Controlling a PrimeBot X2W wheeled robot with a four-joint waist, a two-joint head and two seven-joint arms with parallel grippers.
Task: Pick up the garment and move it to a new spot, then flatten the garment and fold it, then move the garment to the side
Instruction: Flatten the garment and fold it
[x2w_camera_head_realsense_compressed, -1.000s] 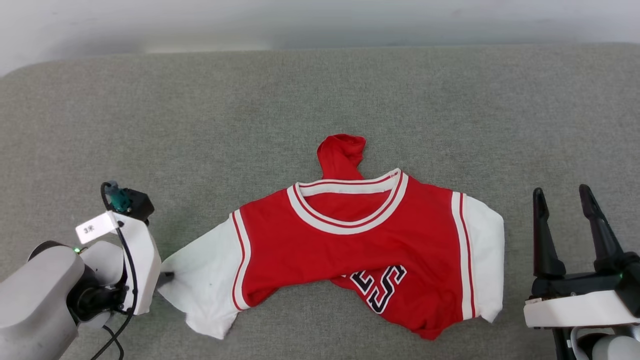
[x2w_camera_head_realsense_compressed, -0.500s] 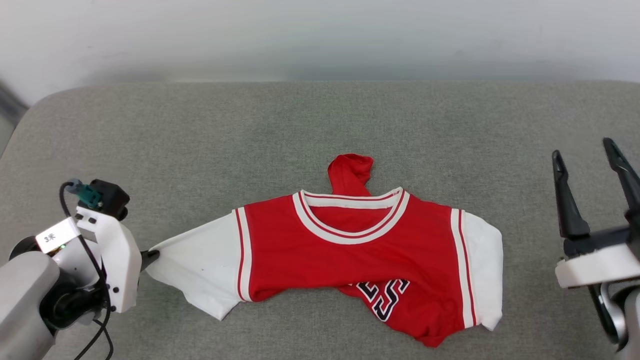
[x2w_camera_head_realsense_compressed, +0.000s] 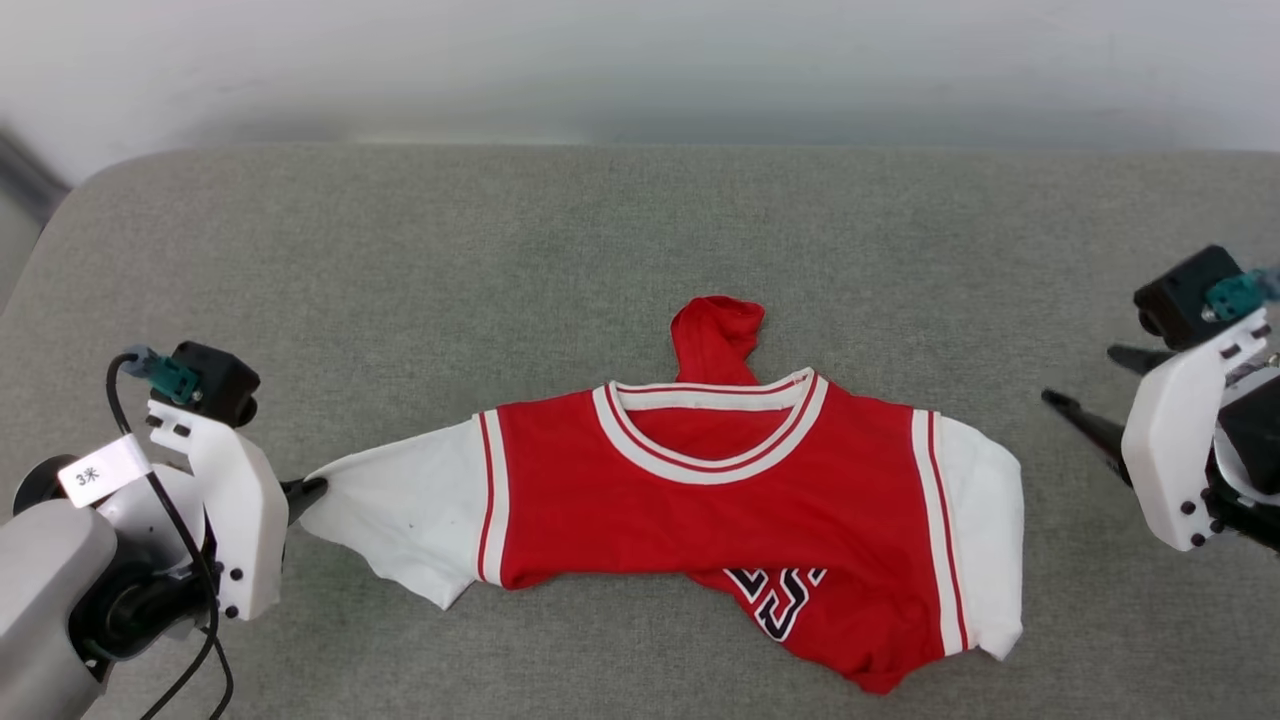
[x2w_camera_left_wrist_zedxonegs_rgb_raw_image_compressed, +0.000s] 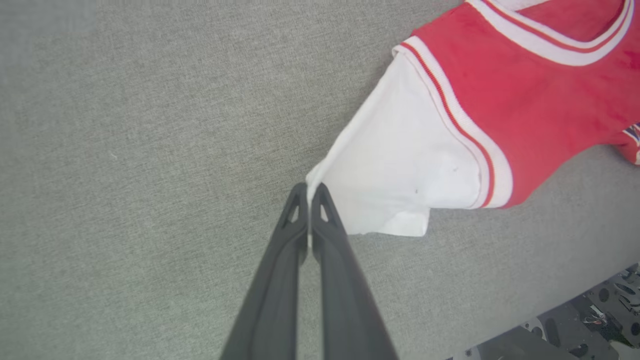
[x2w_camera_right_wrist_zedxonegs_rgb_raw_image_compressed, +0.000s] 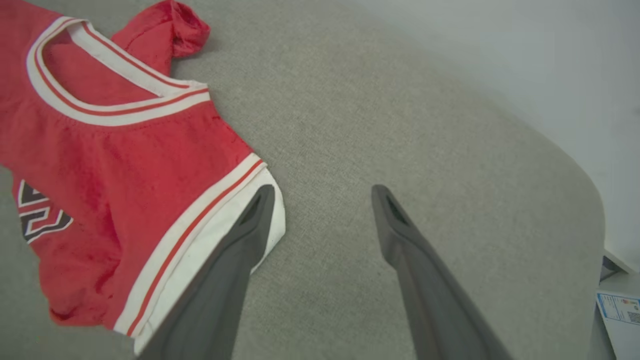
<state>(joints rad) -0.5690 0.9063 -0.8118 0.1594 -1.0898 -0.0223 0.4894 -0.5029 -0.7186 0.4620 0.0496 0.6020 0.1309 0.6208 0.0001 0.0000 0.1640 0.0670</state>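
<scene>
Left wrist view showed the left gripper (x2w_camera_left_wrist_zedxonegs_rgb_raw_image_compressed: 310, 186) pinching a sleeve of the garment (x2w_camera_left_wrist_zedxonegs_rgb_raw_image_compressed: 525, 90) (right gripper (x2w_camera_right_wrist_zedxonegs_rgb_raw_image_compressed: 322, 189) spread beside the other).

One garment (x2w_camera_head_realsense_compressed: 720, 510), two claws (x2w_camera_left_wrist_zedxonegs_rgb_raw_image_compressed: 310, 190) (x2w_camera_right_wrist_zedxonegs_rgb_raw_image_compressed: 324, 191)

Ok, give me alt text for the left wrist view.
The left gripper is shut on the edge of a white sleeve. The red garment it belongs to lies toward the upper right on a grey fabric surface.
</scene>
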